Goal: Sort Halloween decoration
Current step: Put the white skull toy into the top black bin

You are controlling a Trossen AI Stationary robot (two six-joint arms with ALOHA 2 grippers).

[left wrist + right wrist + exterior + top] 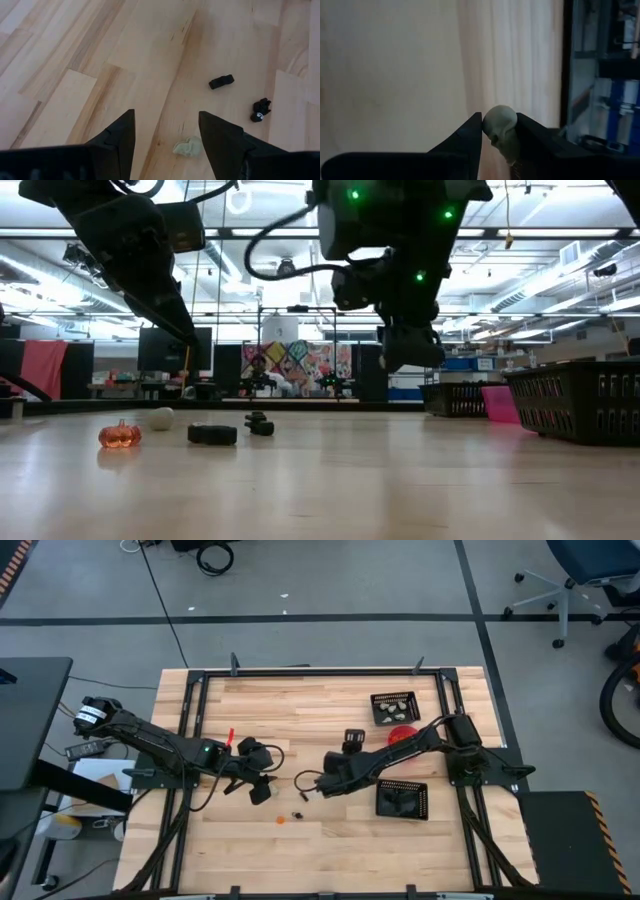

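Right hand [499,131] pinches a pale skull [500,124] mid-table; both mesh trays [393,707] lie toward its own side. Left hand [166,129] spread over a cream trinket [188,146].

No readable txt, labels, brand names or nos. anywhere on table, trays, arms or trinkets. Low view's back wall has a multicoloured poster [290,360], but it's too small to make out any lettering.
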